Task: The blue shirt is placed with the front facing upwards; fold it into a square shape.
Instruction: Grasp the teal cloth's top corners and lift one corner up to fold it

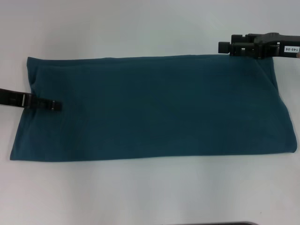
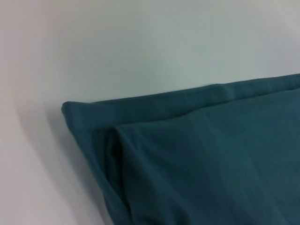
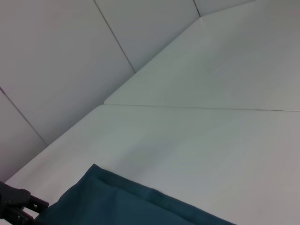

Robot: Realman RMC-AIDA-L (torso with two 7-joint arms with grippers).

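Nearest us the blue shirt lies flat on the white tabletop, folded into a long teal band, plain side up, no lettering showing. Our left gripper reaches over its left end; our right gripper hangs beside its far right corner. The left gripper is open, and so is the right one. Its white sticker reads "140-06", upside down.

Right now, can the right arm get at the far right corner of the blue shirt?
Probably yes. The right gripper hangs just past the far edge of the blue shirt, close to that corner, with bare white table beyond it. The left gripper sits at the opposite end.
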